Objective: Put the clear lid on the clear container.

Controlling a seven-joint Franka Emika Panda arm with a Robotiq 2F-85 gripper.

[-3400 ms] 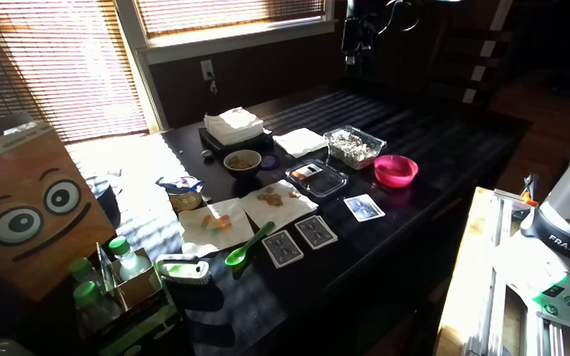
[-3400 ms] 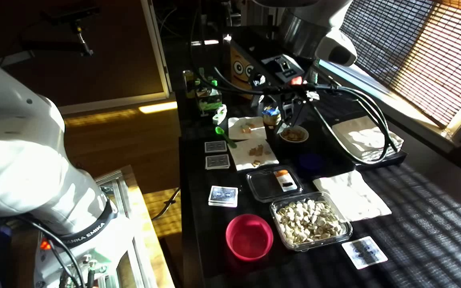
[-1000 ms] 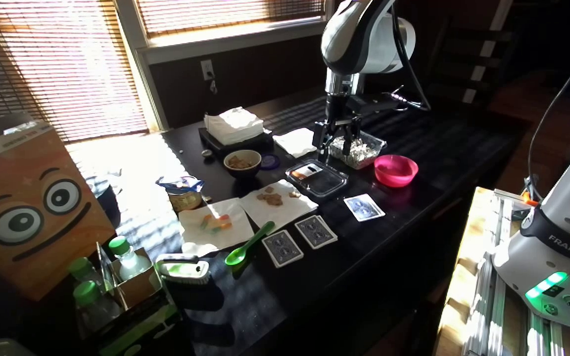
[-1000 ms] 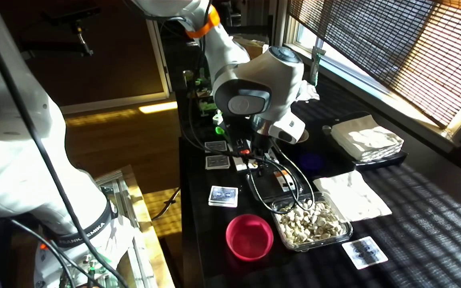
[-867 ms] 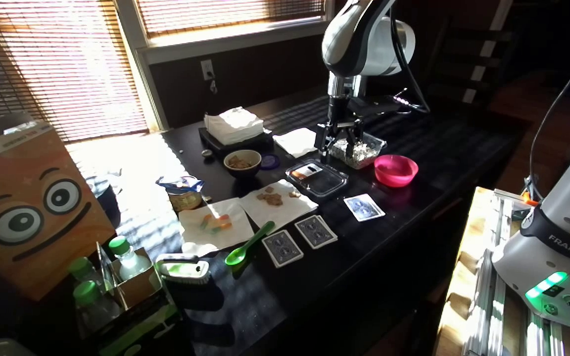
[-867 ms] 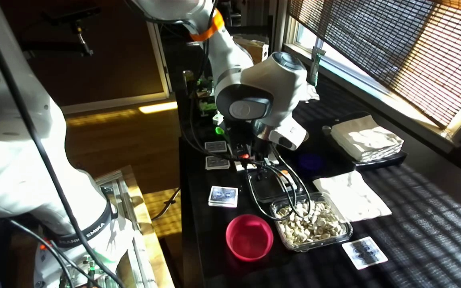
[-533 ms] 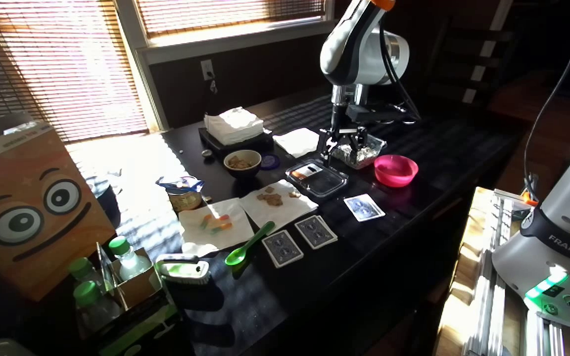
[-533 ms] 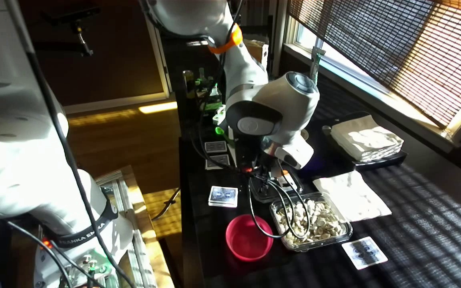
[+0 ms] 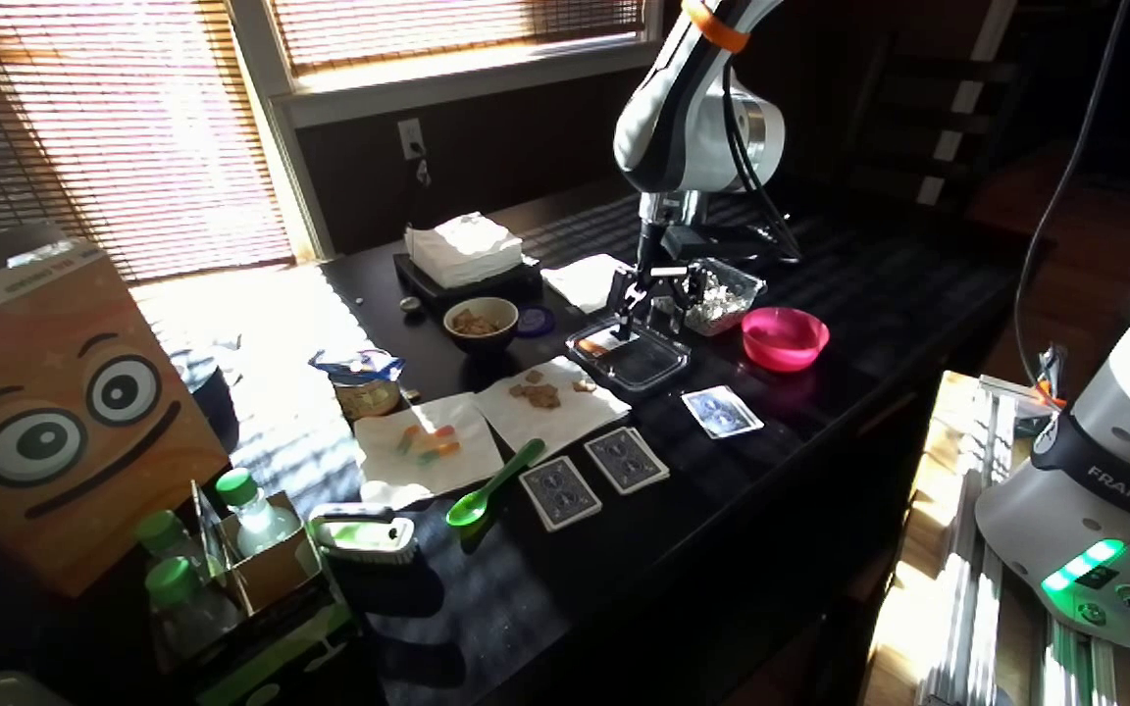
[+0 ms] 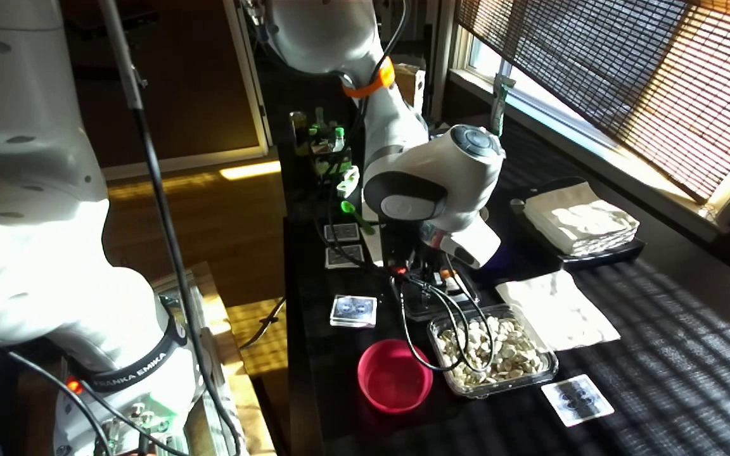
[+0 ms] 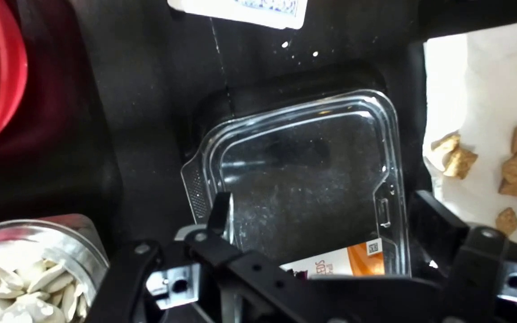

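Finding: nothing of the placement is complete. The clear lid (image 11: 303, 179) lies flat on the bench (image 10: 669, 354), at the centre of the wrist view, and the clear container (image 10: 511, 384), lower right in an exterior view, stands uncovered with seeds (image 10: 520, 358) in it. You have yet to grip the lid, raise it, carry it across, square it and press it down; I judge the step in hand to be lining up the grasp.

Your tool (image 11: 326, 211) is released, its fingers (image 11: 219, 215) spread wide: in the wrist view the one at frame left overlaps the lid's left edge, the one at frame right stands just outside its right edge. Whether either touches the lid cannot be told.

The wrist view gives you this straddle plainly but only a corner of the container, lower left. In an exterior view the arm (image 10: 403, 177) largely masks the tool, yet you get nearly the whole container, with the pink bowl (image 10: 395, 379) to its left.
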